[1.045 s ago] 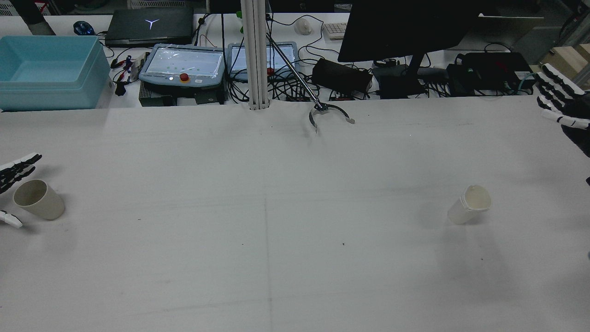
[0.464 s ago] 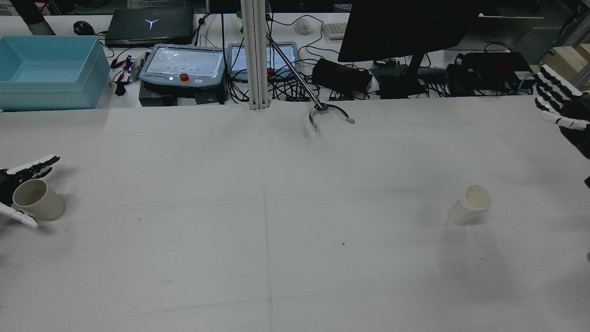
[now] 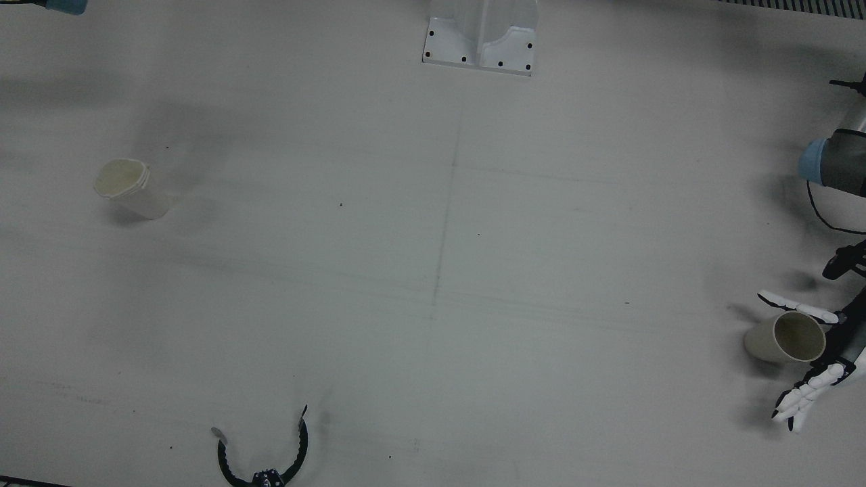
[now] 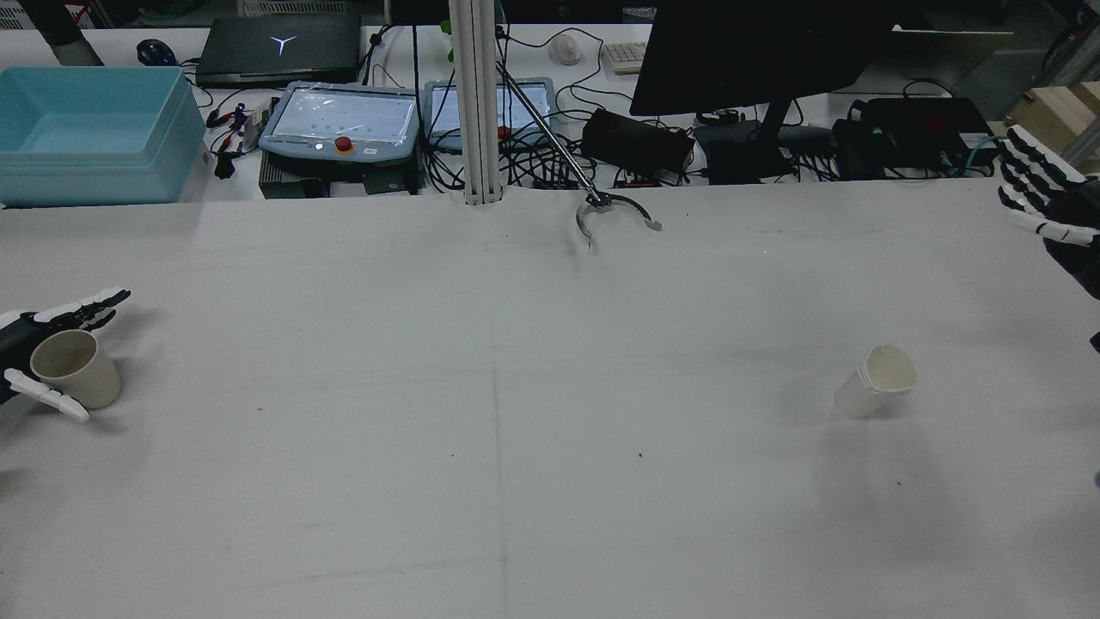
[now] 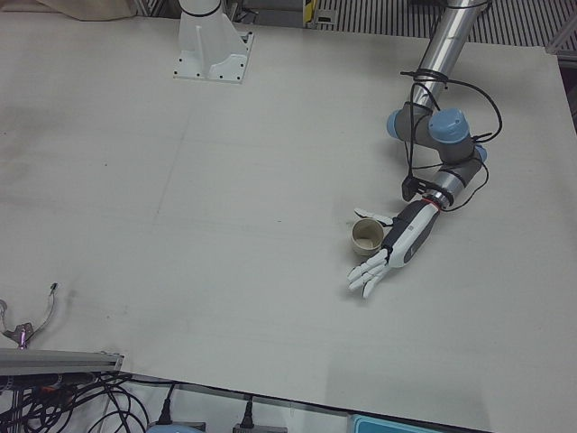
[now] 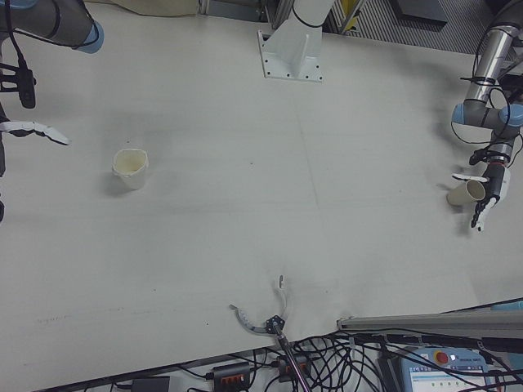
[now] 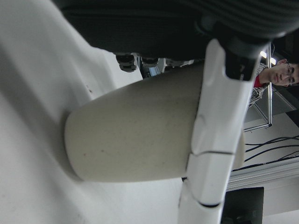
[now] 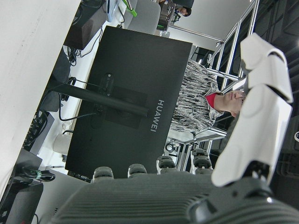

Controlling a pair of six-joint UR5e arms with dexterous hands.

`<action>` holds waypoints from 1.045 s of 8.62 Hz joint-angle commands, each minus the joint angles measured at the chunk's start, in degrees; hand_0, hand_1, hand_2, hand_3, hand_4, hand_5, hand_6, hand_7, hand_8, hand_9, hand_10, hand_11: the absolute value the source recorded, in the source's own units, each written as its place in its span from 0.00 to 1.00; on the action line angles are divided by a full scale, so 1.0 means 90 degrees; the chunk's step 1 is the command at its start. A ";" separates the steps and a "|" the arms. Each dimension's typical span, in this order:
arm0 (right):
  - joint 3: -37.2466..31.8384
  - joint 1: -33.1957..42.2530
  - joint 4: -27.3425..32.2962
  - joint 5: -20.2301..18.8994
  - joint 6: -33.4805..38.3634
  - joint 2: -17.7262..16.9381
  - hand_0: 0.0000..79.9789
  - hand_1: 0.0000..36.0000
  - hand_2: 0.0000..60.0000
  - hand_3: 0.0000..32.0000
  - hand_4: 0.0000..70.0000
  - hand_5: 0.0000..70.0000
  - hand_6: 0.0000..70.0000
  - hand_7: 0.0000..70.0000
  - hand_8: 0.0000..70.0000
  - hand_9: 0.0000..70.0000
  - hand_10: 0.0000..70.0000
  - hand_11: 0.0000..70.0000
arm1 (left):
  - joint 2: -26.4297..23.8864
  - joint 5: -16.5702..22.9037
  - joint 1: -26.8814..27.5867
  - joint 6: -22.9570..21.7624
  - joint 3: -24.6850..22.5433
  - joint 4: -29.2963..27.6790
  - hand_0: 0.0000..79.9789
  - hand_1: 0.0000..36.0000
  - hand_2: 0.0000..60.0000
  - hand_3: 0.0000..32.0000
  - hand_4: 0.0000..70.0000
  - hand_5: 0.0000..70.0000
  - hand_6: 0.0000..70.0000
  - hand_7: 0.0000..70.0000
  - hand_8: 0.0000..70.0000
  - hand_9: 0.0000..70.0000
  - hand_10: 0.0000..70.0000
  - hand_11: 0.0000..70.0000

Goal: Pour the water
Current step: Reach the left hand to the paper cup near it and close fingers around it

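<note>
Sliding my left hand (image 4: pixel 39 344) further around beige cup (image 4: pixel 75 369); fingers (image 4: pixel 94 303) spread wide, cup now between them, grasp imminent; right hand (image 4: pixel 1044 198) open, idling.

Left hand (image 4: pixel 34 331) was cut off by rear view's edge; contact with beige cup (image 4: pixel 73 368) could not be told. Right hand (image 4: pixel 1053 206) was clipped at frame edge.

White table (image 4: pixel 550 481), cluttered desk (image 4: pixel 550 103) behind.
</note>
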 commanded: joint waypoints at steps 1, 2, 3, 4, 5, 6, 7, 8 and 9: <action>-0.0020 -0.0001 0.0002 0.0000 0.0001 -0.0004 0.59 0.52 0.35 0.07 0.00 0.06 0.09 0.00 0.00 0.00 0.00 0.00 | -0.0056 -0.0010 0.0012 0.0000 -0.0003 0.0034 0.99 0.70 0.00 0.00 0.32 0.07 0.16 0.13 0.02 0.00 0.04 0.10; -0.0020 -0.0001 0.0002 0.0000 0.0001 -0.0004 0.59 0.52 0.34 0.05 0.00 0.06 0.09 0.00 0.00 0.00 0.00 0.00 | -0.0056 -0.0010 0.0012 0.0000 -0.0003 0.0034 1.00 0.71 0.00 0.00 0.28 0.59 0.16 0.14 0.02 0.01 0.04 0.10; -0.0030 -0.0001 0.0002 0.0000 0.0001 -0.0004 0.59 0.52 0.34 0.06 0.00 0.06 0.09 0.00 0.00 0.00 0.00 0.00 | -0.0056 -0.0010 0.0012 0.0000 -0.0003 0.0054 1.00 0.72 0.00 0.00 0.25 1.00 0.16 0.14 0.02 0.01 0.04 0.11; -0.0030 -0.0001 0.0002 0.0000 0.0011 -0.0004 0.59 0.52 0.34 0.05 0.00 0.05 0.09 0.00 0.00 0.00 0.00 0.00 | -0.0056 -0.0020 0.0002 -0.0010 -0.0003 0.0063 1.00 0.73 0.00 0.00 0.24 1.00 0.16 0.14 0.02 0.01 0.05 0.11; -0.0020 -0.0001 0.0002 0.0000 0.0021 -0.0004 0.59 0.52 0.34 0.06 0.00 0.05 0.09 0.00 0.00 0.00 0.00 0.00 | -0.0056 -0.0039 0.0002 -0.0029 -0.0003 0.0093 1.00 0.78 0.00 0.00 0.31 1.00 0.17 0.15 0.02 0.01 0.05 0.12; -0.0011 -0.0001 0.0002 0.0000 0.0031 -0.0004 0.59 0.52 0.34 0.07 0.00 0.05 0.08 0.00 0.00 0.00 0.00 0.00 | -0.0056 -0.0039 0.0002 -0.0068 -0.0061 0.0190 1.00 0.81 0.00 0.00 0.37 1.00 0.17 0.16 0.02 0.01 0.05 0.12; -0.0010 -0.0001 0.0002 0.0000 0.0040 -0.0004 0.59 0.53 0.34 0.08 0.00 0.06 0.08 0.00 0.00 0.00 0.00 0.00 | -0.0046 -0.0039 -0.0007 -0.0097 -0.0187 0.0249 1.00 0.92 0.01 0.00 0.43 1.00 0.18 0.17 0.03 0.01 0.06 0.13; -0.0010 0.0009 0.0002 0.0000 0.0050 -0.0004 0.59 0.53 0.35 0.09 0.00 0.06 0.08 0.00 0.00 0.00 0.00 0.00 | -0.0046 -0.0039 0.0002 -0.0214 -0.0420 0.0520 1.00 1.00 0.00 0.00 0.44 1.00 0.20 0.18 0.05 0.02 0.08 0.18; 0.0028 0.0019 0.0002 0.0000 0.0089 -0.0004 0.59 0.53 0.35 0.09 0.00 0.06 0.08 0.00 0.00 0.00 0.00 0.00 | -0.0036 -0.0049 -0.0007 -0.0370 -0.0597 0.0687 1.00 1.00 0.42 0.00 0.42 1.00 0.19 0.17 0.04 0.01 0.07 0.17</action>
